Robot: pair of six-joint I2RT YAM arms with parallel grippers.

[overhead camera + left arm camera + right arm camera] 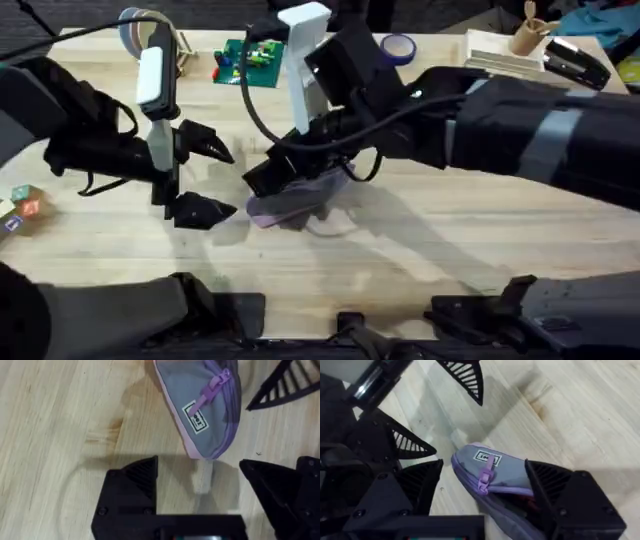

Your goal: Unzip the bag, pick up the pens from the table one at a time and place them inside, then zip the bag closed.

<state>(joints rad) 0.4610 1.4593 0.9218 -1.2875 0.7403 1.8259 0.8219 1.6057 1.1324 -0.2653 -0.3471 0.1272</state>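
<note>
One bag (300,203) — right fingers (547,482) straddling it.

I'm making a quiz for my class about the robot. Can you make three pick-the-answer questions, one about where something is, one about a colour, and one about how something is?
1. Where does the soft lavender fabric pencil pouch lie?
A. On a stack of books
B. On the light wooden table, between the right gripper fingers
C. Hanging up in the air

2. What colour is the pouch's zipper pull?
A. Yellow
B. Green
C. Purple

3. How is the left gripper?
A. Open and holding nothing
B. Shut on the pouch
C. Shut on a pen

Answers:
1. B: the right wrist view shows the pouch on the wood with a black finger on each side.
2. C: the left wrist view shows a purple pull on the grey-lavender fabric.
3. A: its two fingers stand wide apart with bare table between them.
</note>
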